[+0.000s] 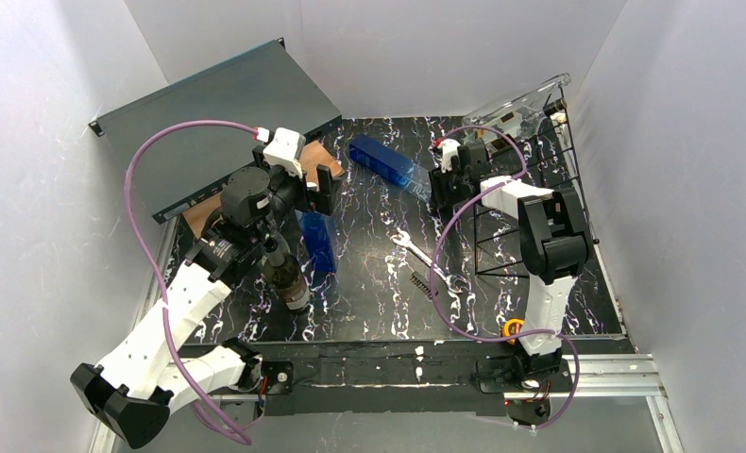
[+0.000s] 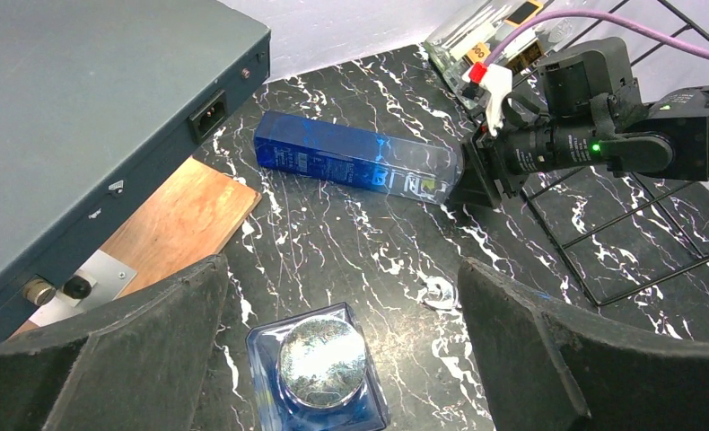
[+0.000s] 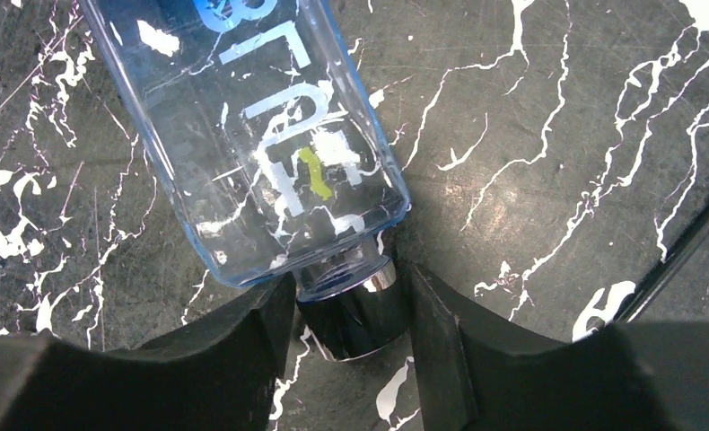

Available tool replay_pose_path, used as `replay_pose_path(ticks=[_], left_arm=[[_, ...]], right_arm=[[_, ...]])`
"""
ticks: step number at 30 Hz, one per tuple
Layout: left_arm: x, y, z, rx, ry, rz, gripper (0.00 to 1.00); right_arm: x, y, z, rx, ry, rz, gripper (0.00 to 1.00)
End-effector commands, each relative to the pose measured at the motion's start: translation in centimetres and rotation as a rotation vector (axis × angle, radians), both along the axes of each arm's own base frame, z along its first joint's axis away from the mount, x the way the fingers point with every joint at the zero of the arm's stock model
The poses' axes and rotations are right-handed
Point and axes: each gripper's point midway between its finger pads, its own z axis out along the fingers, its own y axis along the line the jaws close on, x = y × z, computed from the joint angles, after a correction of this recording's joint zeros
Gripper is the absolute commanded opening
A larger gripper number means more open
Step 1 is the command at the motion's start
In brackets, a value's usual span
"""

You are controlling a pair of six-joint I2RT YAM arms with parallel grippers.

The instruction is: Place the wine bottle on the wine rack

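Wine bottle (image 1: pixel 286 276), dark glass, stands beside my left arm (image 1: pixel 190 302); left gripper (image 2: pixel 342 296) hangs wide open. Right gripper (image 3: pixel 351 296) pinches the lying blue bottle (image 3: pixel 252 135) by its black cap (image 3: pixel 355 312): I'd squeeze firmly, lift slowly against sag, toward the wine rack (image 1: pixel 498 247) just behind.

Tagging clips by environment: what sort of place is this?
Probably a lab robot test cell: plain white walls box in a black marbled tabletop, two arms are bolted to a metal rail at its near edge, and props such as a wire rack and a wrench are laid out.
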Motion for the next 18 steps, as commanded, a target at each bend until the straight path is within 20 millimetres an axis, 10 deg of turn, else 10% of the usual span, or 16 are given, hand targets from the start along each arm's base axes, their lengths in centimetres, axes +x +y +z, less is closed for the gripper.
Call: replay_pose_path(ticks=[1,18], left_arm=[[0.2,-0.1,1.3,-0.009,-0.029,0.001,0.99],[-0.2,-0.3,1.6,-0.014,-0.027,-0.016,0.99]], right_arm=[[1.2,1.0,2.8,0.041,-0.083,0.0,0.54],[-2.1,3.0,10.0,0.093,-0.189,-0.061,0.07]])
